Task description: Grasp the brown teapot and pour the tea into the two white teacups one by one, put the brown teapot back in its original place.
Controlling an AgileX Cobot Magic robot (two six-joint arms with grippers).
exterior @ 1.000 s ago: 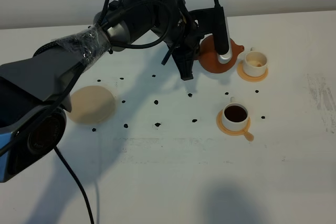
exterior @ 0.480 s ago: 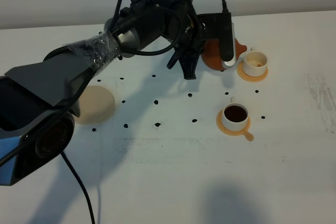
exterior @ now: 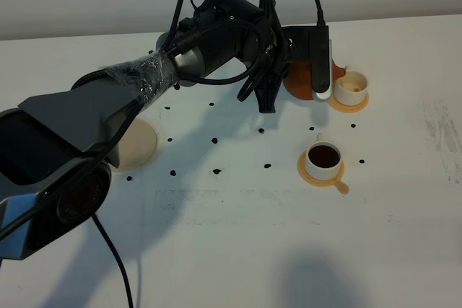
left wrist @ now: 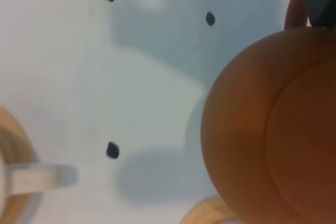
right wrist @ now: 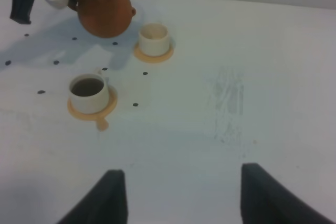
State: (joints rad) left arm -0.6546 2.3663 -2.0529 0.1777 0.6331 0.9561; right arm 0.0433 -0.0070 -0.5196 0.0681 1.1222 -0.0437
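Observation:
The brown teapot (exterior: pixel 297 81) hangs just above the table at the back, its spout beside the far white teacup (exterior: pixel 351 86). My left gripper (exterior: pixel 318 83) is shut on its handle, and the arm hides most of the pot. In the left wrist view the teapot (left wrist: pixel 268 129) fills the right of the frame with its base towards the camera. The far teacup (right wrist: pixel 154 38) looks pale inside. The near teacup (exterior: pixel 323 157) holds dark tea on its orange saucer (exterior: pixel 339 179). The cream coaster (exterior: pixel 141 143) lies at the left, partly behind the arm. My right gripper (right wrist: pixel 184 171) is open and holds nothing.
Small black dots (exterior: pixel 216 171) are scattered over the white table between the coaster and the cups. A scuffed patch (exterior: pixel 442 131) marks the table at the right. The left arm's cable (exterior: pixel 115 265) trails down over the front left.
The left arm has carried the teapot to the right, closer to the far teacup. The arm now covers more of the coaster. The cups have stayed put.

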